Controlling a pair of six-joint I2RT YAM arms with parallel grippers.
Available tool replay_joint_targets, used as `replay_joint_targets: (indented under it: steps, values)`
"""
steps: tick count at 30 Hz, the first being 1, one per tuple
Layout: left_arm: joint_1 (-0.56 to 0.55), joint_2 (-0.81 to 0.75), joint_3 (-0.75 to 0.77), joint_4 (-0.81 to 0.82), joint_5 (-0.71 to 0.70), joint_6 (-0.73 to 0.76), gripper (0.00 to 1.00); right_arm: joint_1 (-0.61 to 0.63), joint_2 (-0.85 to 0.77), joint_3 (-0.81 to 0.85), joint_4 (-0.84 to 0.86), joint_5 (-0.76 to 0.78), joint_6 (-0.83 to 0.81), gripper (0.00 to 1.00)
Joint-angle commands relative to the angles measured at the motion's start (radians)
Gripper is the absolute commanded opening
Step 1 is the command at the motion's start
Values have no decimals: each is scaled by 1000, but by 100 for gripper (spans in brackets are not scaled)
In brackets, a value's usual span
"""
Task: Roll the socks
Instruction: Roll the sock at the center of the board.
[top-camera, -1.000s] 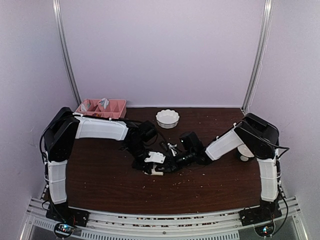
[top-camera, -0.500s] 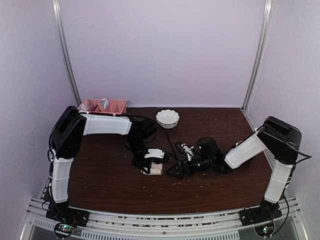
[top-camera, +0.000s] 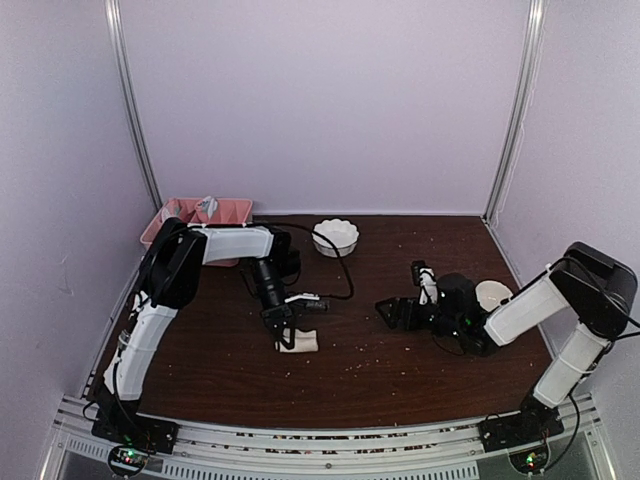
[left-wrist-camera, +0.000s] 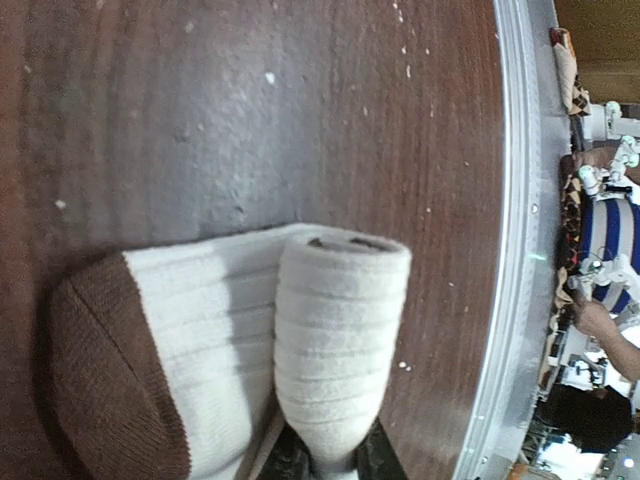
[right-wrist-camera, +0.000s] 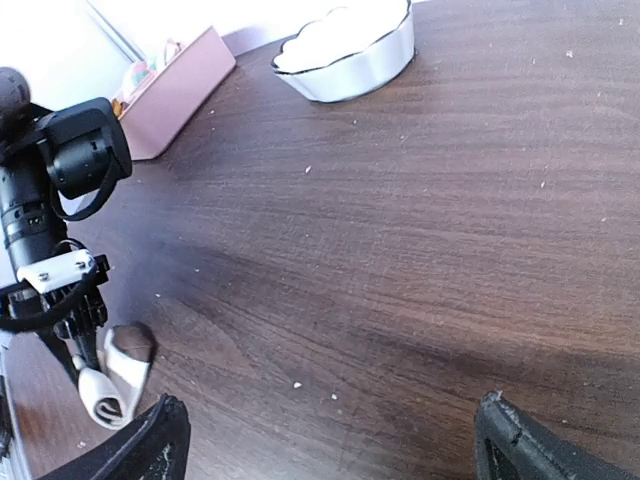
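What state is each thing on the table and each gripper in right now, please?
sock: partly rolled, toe end lying flat.
left gripper: shut on the sock's rolled end.
right gripper: open, holding nothing.
bowl: upright, apart from both grippers.

Table (top-camera: 420, 375) with sock (top-camera: 301, 343), bowl (top-camera: 335, 238), tray (top-camera: 232, 214)

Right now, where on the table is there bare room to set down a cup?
Bare wood lies between the rolled sock and the open right claw, along the near edge in front of both, and at the back, right of the white bowl. It is crowded around the left claw, which pinches that sock.
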Motion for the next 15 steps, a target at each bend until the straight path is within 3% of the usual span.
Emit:
replay_joint_targets:
  steps: [1, 5, 10, 15]
  values:
    - [-8, 86, -9, -116, -56, 3, 10, 101, -5, -76, 222, 88, -186, 100]
    - [-9, 97, -27, -99, -78, -31, 10, 254, -15, -80, 201, 42, -527, 99]
    - [-10, 103, -35, -4, -168, -130, 10, 394, 10, 49, -39, 24, -842, 77]
    - [-9, 109, -30, 51, -231, -184, 10, 494, 121, 189, -142, 82, -1027, 68]
